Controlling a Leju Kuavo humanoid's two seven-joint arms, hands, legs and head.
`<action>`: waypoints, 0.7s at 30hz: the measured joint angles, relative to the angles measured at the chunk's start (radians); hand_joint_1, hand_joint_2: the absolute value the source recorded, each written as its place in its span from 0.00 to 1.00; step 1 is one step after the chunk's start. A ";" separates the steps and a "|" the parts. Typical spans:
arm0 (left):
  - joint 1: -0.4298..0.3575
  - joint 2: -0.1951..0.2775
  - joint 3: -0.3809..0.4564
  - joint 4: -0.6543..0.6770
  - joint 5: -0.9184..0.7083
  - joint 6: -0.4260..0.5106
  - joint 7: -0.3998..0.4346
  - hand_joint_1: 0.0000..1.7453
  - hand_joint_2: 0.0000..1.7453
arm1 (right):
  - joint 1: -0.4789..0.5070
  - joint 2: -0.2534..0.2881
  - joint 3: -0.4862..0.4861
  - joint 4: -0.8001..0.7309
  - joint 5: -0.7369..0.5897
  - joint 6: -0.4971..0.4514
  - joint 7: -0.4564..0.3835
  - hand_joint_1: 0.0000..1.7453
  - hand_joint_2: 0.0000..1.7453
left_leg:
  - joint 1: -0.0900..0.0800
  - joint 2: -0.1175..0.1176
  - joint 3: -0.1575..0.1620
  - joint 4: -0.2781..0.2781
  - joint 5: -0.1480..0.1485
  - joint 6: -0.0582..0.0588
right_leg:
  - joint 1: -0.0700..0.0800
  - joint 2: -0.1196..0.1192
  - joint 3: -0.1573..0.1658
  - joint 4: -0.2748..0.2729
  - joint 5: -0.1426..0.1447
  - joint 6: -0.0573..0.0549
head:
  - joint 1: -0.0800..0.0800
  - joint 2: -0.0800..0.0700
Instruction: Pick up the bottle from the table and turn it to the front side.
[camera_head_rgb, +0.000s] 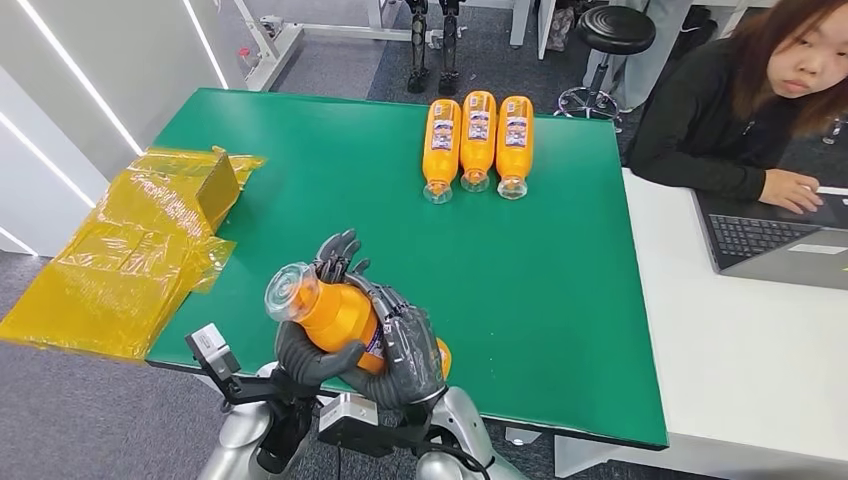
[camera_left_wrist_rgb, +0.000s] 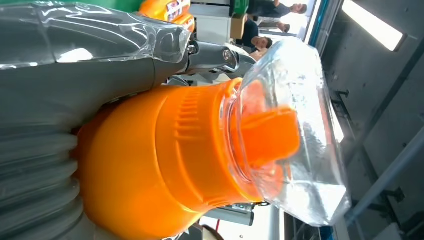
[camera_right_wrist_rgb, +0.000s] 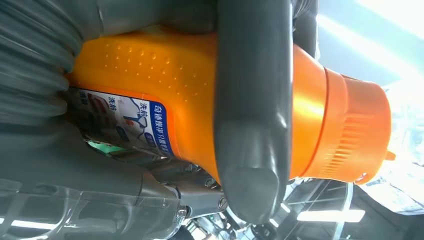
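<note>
Fingers (camera_head_rgb: 400, 330) of the right hand are wrapped round the bottle (camera_head_rgb: 335, 312), held over the green table's (camera_head_rgb: 560, 300) near edge: left hand (camera_head_rgb: 310, 355) beneath, right hand (camera_head_rgb: 405, 345) on top. Glossy orange plastic and a clear cap (camera_left_wrist_rgb: 295, 135) are seen. Three more bottles (camera_head_rgb: 478, 140) lie across the table, yellow film (camera_head_rgb: 130, 260) left, a person (camera_head_rgb: 740, 100) at a laptop (camera_head_rgb: 780, 235) right.

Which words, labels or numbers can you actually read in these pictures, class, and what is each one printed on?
"洗前": blue characters on the white part of the label of the held orange bottle, in the right wrist view.
The longer line beside it on that label: Chinese print, too blurred to read reliably.
Labels on the three orange bottles lying on the green table: too small to read.
</note>
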 joint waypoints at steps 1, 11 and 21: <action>0.002 0.000 0.002 -0.001 0.000 0.000 0.000 0.00 1.00 | -0.002 0.001 0.005 0.003 -0.004 0.001 0.000 1.00 1.00 | 0.000 0.000 0.000 0.000 0.000 0.000 | 0.000 0.000 0.000 0.000 0.000 0.000 | 0.000 0.000; 0.009 0.005 0.009 -0.005 0.000 0.004 -0.002 0.03 1.00 | -0.013 0.008 0.026 0.021 -0.013 0.010 0.000 1.00 1.00 | 0.000 0.000 0.000 0.000 0.000 0.000 | 0.000 0.000 0.000 0.000 0.000 0.000 | 0.000 0.000; 0.010 0.005 0.026 -0.005 -0.003 0.024 -0.002 1.00 1.00 | -0.018 0.031 0.035 0.037 0.006 0.045 0.058 0.25 1.00 | 0.000 0.000 0.000 0.000 0.000 0.000 | 0.000 0.000 0.000 0.000 0.000 0.000 | 0.000 0.000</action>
